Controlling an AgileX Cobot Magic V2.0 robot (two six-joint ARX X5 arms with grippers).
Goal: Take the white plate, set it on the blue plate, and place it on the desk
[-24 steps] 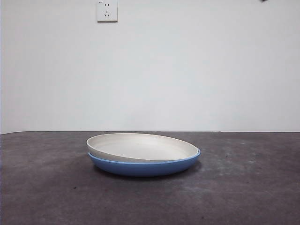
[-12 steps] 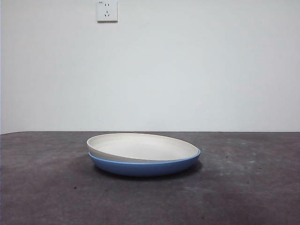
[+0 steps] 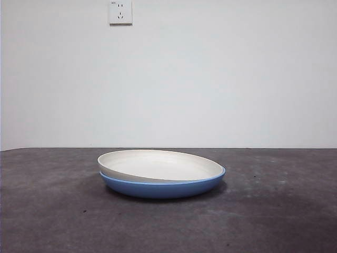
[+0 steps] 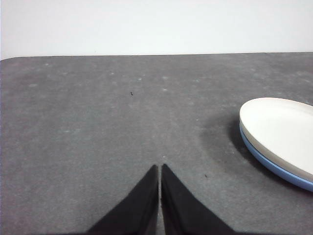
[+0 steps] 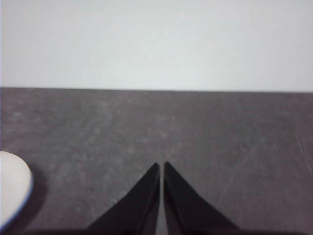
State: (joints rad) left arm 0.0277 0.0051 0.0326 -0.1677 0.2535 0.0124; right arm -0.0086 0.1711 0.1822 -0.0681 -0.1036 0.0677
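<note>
The white plate (image 3: 160,165) rests inside the blue plate (image 3: 158,188) at the middle of the desk (image 3: 52,211), tilted a little with its left rim raised. Both plates show in the left wrist view, white plate (image 4: 283,132) over blue plate (image 4: 274,166). An edge of the white plate (image 5: 11,188) shows in the right wrist view. My left gripper (image 4: 160,167) is shut and empty, apart from the plates. My right gripper (image 5: 161,164) is shut and empty, apart from the plates. Neither arm shows in the front view.
A white wall with a power socket (image 3: 120,11) stands behind the desk. The desk's far edge (image 4: 146,55) runs along the wall.
A black arm tip at the front view's top right corner has gone out of view. The plates have not moved.
</note>
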